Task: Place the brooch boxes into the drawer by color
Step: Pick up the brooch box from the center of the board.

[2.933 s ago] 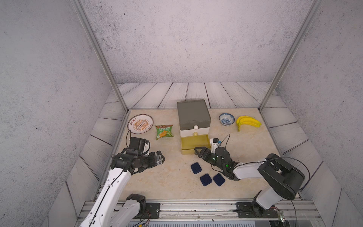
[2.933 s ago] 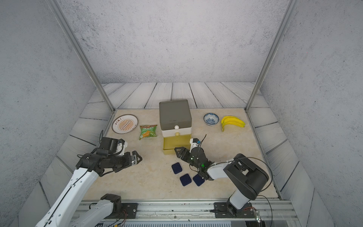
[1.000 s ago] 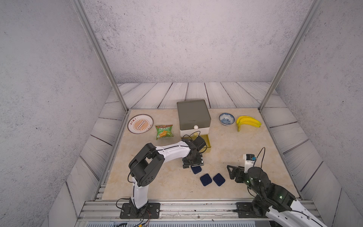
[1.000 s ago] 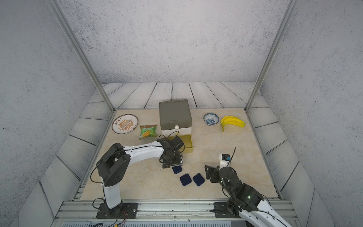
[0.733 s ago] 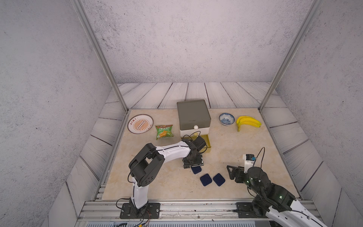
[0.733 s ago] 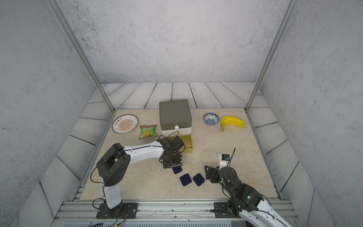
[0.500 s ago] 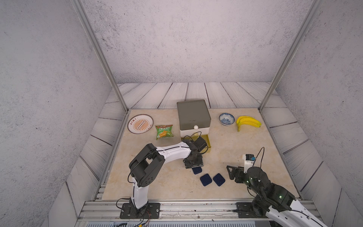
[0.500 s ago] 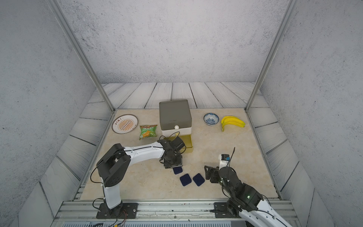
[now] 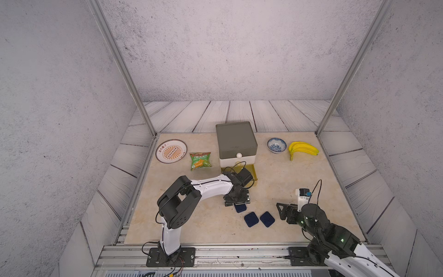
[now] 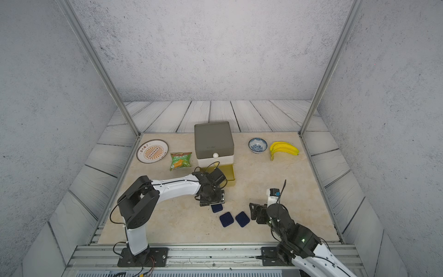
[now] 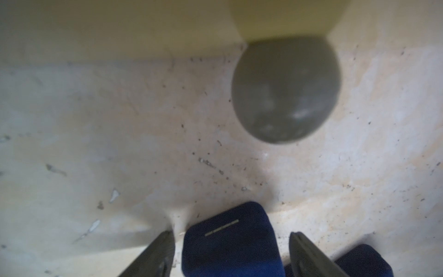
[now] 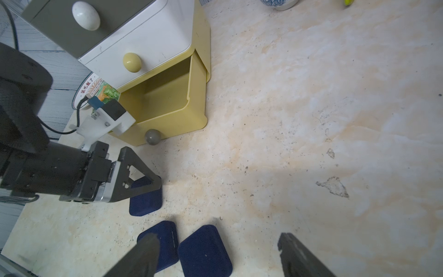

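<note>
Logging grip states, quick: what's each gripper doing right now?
Left gripper: open, straddling a navy brooch box, not clamped.
Right gripper: open, empty.

The left arm (image 9: pixel 211 185) has glossy white shells over its long links, matte black housings at the joints, and a black square base plate (image 9: pixel 189 255) screwed onto the silver aluminium rail (image 9: pixel 239 256). Thin black cables (image 9: pixel 157 215) loop beside its joints. The left gripper (image 11: pixel 230 237) has flat black triangular fingers (image 12: pixel 153 182) with cut-outs and small screws. A white bracket (image 12: pixel 105 122) behind them carries a black camera with a blue plug. The right arm (image 9: pixel 333 236), farther along the rail, is mostly black (small green lights (image 9: pixel 342 239) glow on it) and white only nearest the rail.
</note>
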Controlling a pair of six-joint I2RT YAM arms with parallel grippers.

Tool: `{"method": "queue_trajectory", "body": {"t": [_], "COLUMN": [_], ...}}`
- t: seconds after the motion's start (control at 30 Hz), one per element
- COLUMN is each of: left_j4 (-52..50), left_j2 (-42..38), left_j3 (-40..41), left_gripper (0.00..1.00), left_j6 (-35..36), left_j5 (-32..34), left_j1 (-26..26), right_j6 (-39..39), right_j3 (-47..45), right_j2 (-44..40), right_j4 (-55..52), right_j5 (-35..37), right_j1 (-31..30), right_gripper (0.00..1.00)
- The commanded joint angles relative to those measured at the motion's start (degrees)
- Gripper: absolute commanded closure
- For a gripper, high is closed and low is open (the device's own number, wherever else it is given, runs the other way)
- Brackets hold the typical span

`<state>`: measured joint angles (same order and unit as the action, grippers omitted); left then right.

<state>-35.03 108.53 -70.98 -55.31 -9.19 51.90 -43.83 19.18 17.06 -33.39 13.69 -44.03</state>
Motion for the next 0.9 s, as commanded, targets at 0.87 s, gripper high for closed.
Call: {"method": "queue_trajectory", "body": {"t": [0.87], "left_j4": [-8.04], "left_j2": [-5.93], "left_j3": [2.74], "left_gripper": [0.55], "left_j6": [0.84], "left_j5": [1.90], "left_j1": [1.88], "right_j6": [3.30], "right_j3": [1.97], "right_j2": [3.76], "right_j4": [1.07], "right_j5": [-0.66], "right_j1": [0.15], "right_gripper": [0.16]}}
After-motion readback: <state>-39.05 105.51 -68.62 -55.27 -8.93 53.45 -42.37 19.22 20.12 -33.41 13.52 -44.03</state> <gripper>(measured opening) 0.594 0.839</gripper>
